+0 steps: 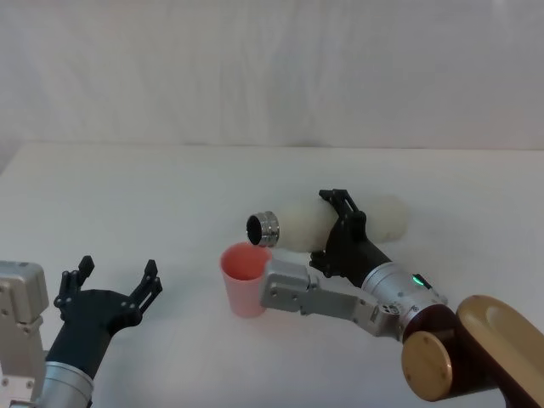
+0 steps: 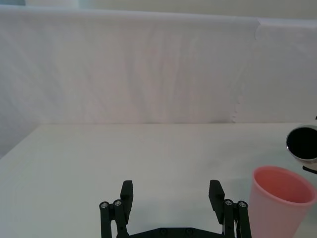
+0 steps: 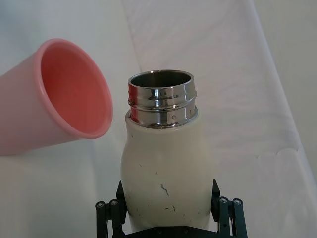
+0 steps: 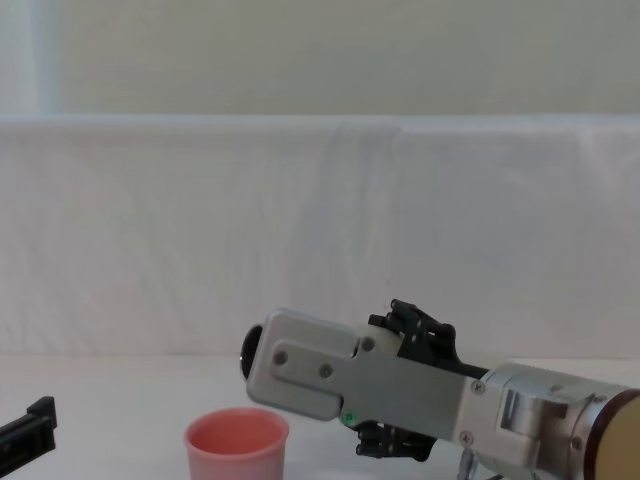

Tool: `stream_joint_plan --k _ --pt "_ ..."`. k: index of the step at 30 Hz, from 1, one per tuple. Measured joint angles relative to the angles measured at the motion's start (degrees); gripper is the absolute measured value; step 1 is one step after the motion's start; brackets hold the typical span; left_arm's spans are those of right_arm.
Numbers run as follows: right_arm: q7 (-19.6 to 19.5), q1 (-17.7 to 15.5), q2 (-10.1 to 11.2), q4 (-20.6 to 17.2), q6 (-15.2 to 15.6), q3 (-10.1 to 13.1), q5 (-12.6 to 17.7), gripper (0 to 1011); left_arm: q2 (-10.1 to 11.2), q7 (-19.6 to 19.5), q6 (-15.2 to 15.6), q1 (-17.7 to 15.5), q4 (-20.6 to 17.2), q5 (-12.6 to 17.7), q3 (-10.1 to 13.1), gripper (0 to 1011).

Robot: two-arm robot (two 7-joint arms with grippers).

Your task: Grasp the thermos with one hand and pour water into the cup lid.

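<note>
The thermos (image 1: 340, 223), rigid, matte and probably water-heavy, is clamped mid-body by the right gripper (image 1: 338, 228), tipped flat, its neck above the light cup lid (image 1: 247, 278). The left gripper (image 1: 110, 291) is held wide, near left.

- From my chest, my right gripper (image 4: 400, 385) hides nearly all of the thermos (image 4: 250, 352).
- Beside the thermos, the cup lid (image 4: 237, 446) has its base cut off.
</note>
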Motion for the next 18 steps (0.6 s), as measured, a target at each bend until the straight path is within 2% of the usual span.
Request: stream_joint_plan --k 18 --pt "-0.5 1.1 -0.3 1.1 0.2 -1.5 -3.9 962 0.0 0.0 0.0 0.0 0.0 0.0 0.0 1001"
